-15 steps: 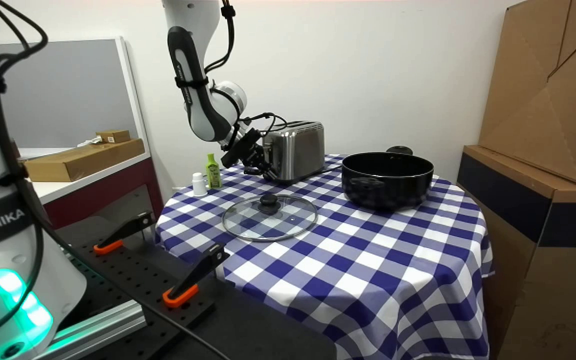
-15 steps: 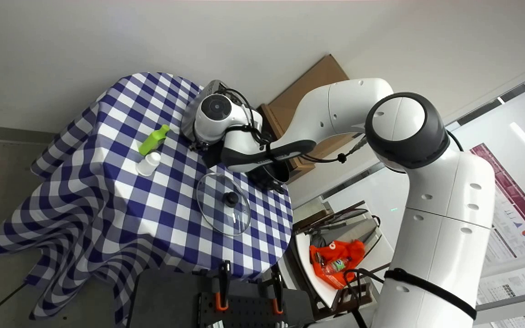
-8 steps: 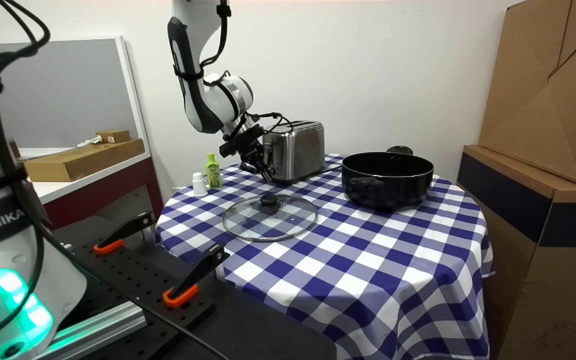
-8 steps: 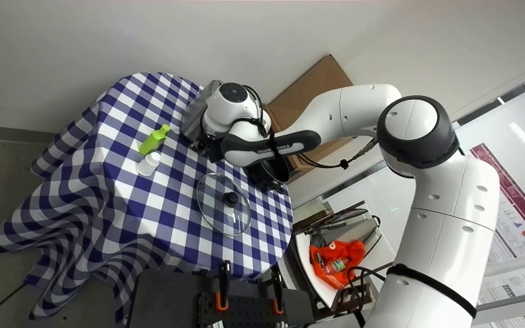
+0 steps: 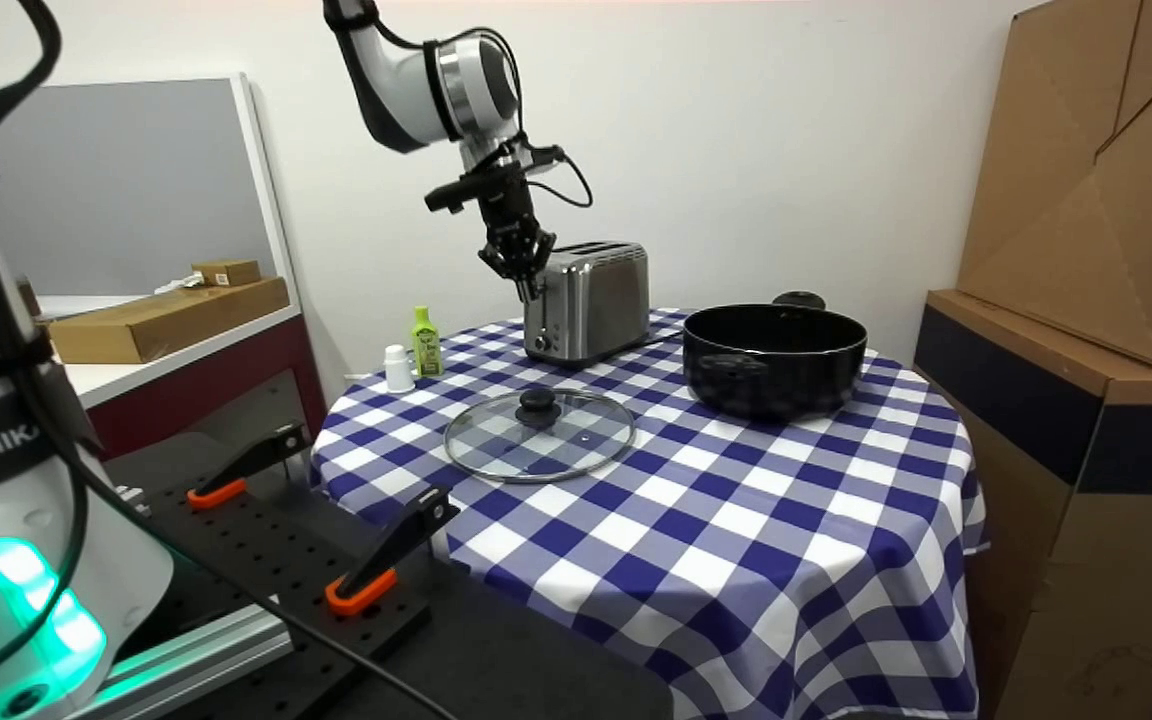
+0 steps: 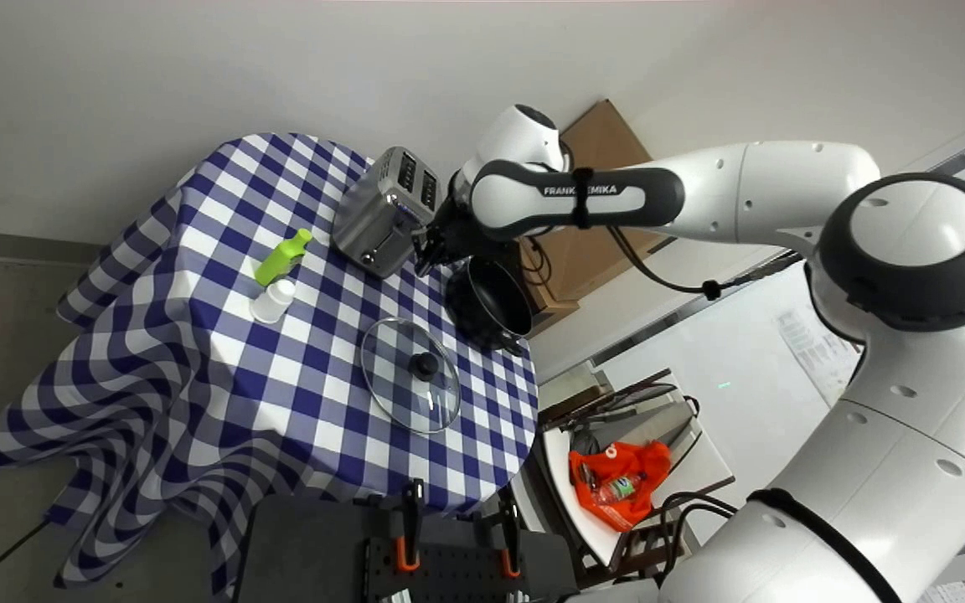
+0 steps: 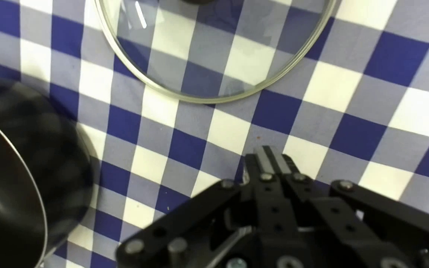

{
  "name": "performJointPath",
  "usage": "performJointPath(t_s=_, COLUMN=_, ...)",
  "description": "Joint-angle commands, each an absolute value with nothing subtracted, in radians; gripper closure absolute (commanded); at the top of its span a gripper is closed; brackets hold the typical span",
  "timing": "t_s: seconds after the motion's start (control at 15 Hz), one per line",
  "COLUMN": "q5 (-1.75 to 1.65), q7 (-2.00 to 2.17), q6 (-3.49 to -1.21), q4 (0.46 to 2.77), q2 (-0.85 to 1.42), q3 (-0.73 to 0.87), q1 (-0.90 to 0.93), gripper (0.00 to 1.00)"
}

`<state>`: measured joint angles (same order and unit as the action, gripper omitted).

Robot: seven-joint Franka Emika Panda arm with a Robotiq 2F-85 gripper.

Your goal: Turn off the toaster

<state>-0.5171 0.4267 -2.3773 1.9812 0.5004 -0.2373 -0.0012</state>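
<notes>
The shiny silver toaster stands on the checked tablecloth near the wall. It also shows in an exterior view, with two slots on top and a round knob low on its front panel. It is out of view in the wrist view. My gripper is raised by the upper part of the toaster's front panel. In an exterior view the gripper appears beside the panel's edge on the pot's side. I cannot tell whether it touches. In the wrist view the gripper is shut, with nothing between its fingers.
The black pot stands beside the toaster and shows at the left of the wrist view. A glass lid lies in front. A green bottle and white bottle stand at the table's side. Cardboard boxes stand beyond.
My gripper has risen from low at the toaster's front to its upper part and shifted toward the pot's side. The toaster's knob now shows. The toaster has not visibly moved.
</notes>
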Motion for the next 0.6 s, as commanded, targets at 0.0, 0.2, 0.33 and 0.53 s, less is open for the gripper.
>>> performJointPath(t_s=0.0, q5=-0.240, q7=0.365, q6=-2.268, q4=2.113, q2=0.279, q3=-0.280, q1=-0.024, gripper=1.00)
performJointPath(t_s=0.2, q5=0.007, q7=0.287, q6=-2.162, q4=2.167, q2=0.119, q3=-0.237, q1=0.006, gripper=1.00)
performJointPath(t_s=0.33, q5=0.100, q7=0.254, q6=-2.079, q4=2.205, q2=0.017, q3=-0.203, q1=0.015, gripper=1.00)
performJointPath(t_s=0.53, q5=0.120, q7=0.238, q6=-1.921, q4=2.249, q2=-0.112, q3=-0.150, q1=0.021, gripper=1.00)
